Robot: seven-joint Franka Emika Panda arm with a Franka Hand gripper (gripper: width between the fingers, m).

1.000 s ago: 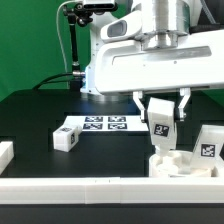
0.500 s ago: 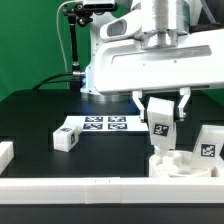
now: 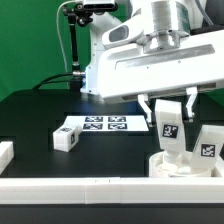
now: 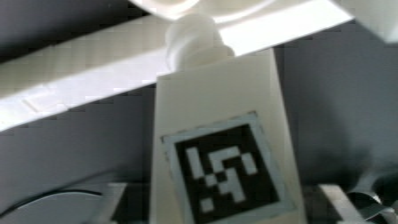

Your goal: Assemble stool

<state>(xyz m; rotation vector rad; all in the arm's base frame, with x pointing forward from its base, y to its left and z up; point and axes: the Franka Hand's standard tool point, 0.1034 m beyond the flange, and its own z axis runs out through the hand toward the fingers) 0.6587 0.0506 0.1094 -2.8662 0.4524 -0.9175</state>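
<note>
My gripper (image 3: 170,128) is shut on a white tagged stool leg (image 3: 170,129) and holds it upright over the round white seat disc (image 3: 183,166) at the exterior view's right. The leg's lower end is at the seat; I cannot tell whether they touch. In the wrist view the leg (image 4: 221,150) fills the middle, its black-and-white tag facing the camera, between my two fingers (image 4: 80,205). Another tagged leg (image 3: 209,146) sits in the right part of the seat, leaning to the right. A third leg (image 3: 68,137) lies on the table at the left, beside the marker board.
The marker board (image 3: 104,124) lies flat in the middle of the black table. A long white border bar (image 3: 90,188) runs along the front edge, with a short white block (image 3: 5,153) at the far left. The robot base and a cable post stand behind.
My gripper with the held leg has shifted a little toward the exterior view's right, closer over the seat disc. Other parts have not moved.
</note>
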